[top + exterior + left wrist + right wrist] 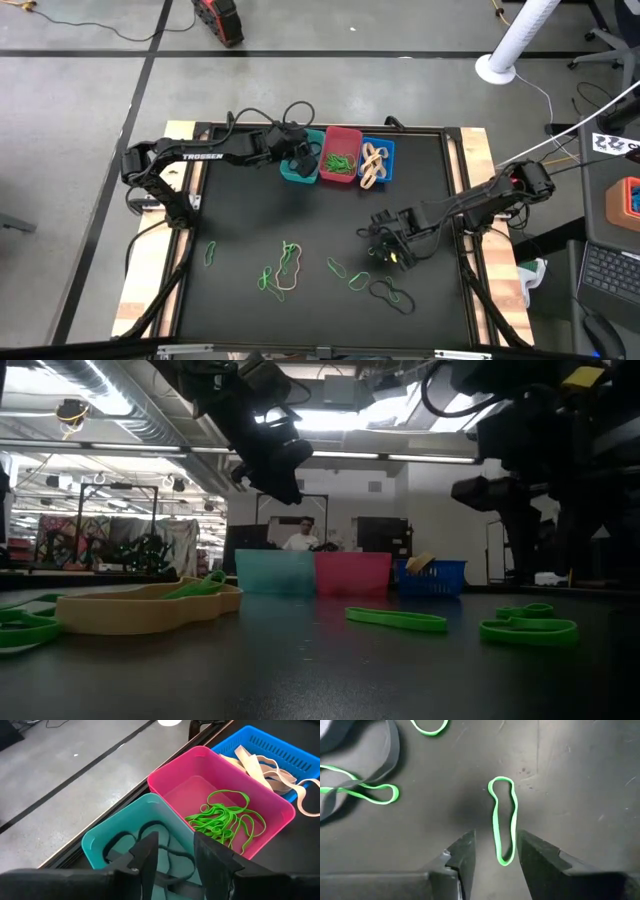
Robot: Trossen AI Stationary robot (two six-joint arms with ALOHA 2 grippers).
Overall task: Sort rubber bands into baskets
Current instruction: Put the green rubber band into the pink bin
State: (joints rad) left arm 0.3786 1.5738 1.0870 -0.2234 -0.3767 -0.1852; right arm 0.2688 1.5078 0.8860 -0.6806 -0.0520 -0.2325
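Note:
Three baskets stand side by side at the table's far middle: teal (296,168), pink (340,155) and blue (377,163). Black rubber bands (150,832) lie in the teal basket (107,837), green ones (222,817) in the pink basket (200,762), tan ones (262,767) in the blue. My left gripper (175,855) hovers open and empty above the teal basket (300,152). My right gripper (495,855) is open, low over the table right of centre (385,250). Its fingers stand on either side of the near end of a loose green band (502,820) lying flat, without touching it.
More loose bands lie on the table's near half: a green one (210,253), a tan and green cluster (285,268), green ones (336,267) (358,280), and a black one with a green one (390,294). A person (300,538) shows in the room behind.

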